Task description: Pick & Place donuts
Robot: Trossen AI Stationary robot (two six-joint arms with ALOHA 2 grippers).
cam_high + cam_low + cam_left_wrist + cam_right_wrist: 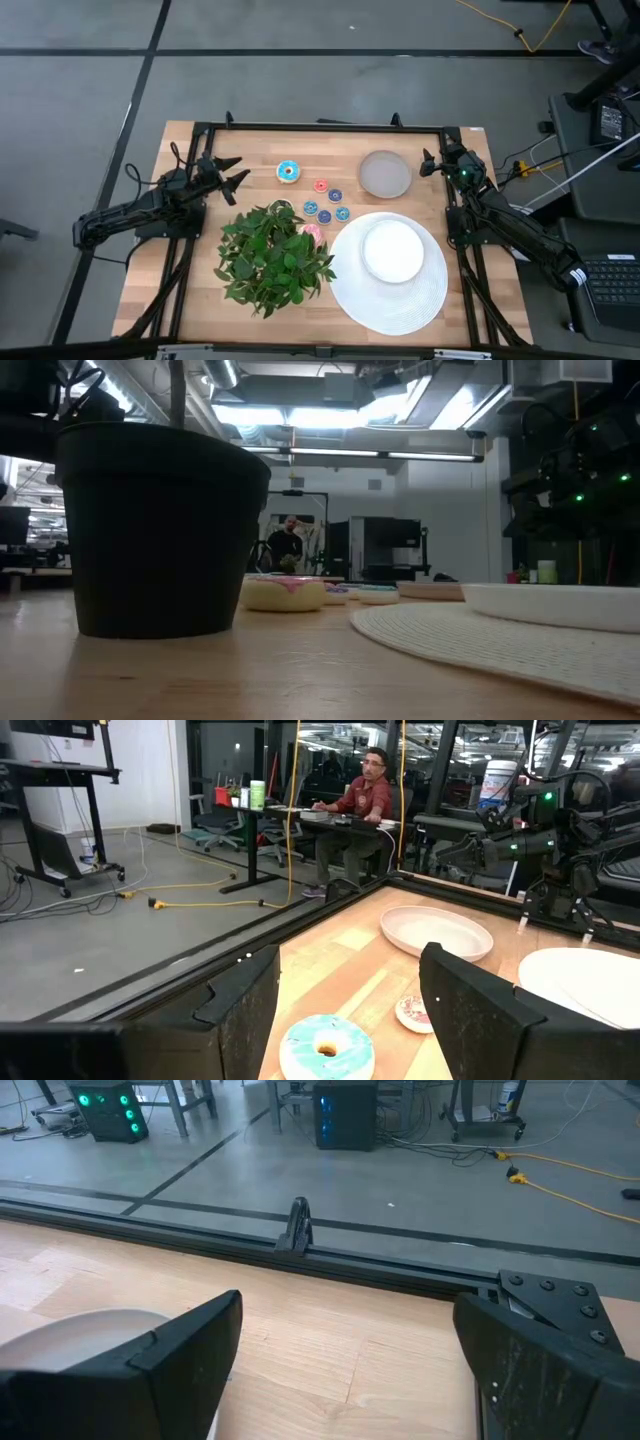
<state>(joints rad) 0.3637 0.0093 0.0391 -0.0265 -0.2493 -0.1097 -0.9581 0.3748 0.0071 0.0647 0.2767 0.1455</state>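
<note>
A light blue donut [288,172] lies flat on the wooden table, just in front of my left gripper [234,171], which stands open and level at the table's left side; the donut [327,1048] shows between the fingers without touching them. Several tiny blue and red rings [324,203] lie scattered to its right. A pink donut [311,231] rests on the table, half hidden by the plant's leaves, and shows as the pink donut [285,592] beside the pot. My right gripper [430,163] waits open at the far right, next to the grey dish [385,174].
A leafy plant [272,255] in a black pot [160,530] stands near the front middle. A white plate [392,250] sits on a round white placemat [388,300] at the front right. A black rail [300,1240] borders the far edge. A person [365,805] sits beyond the table.
</note>
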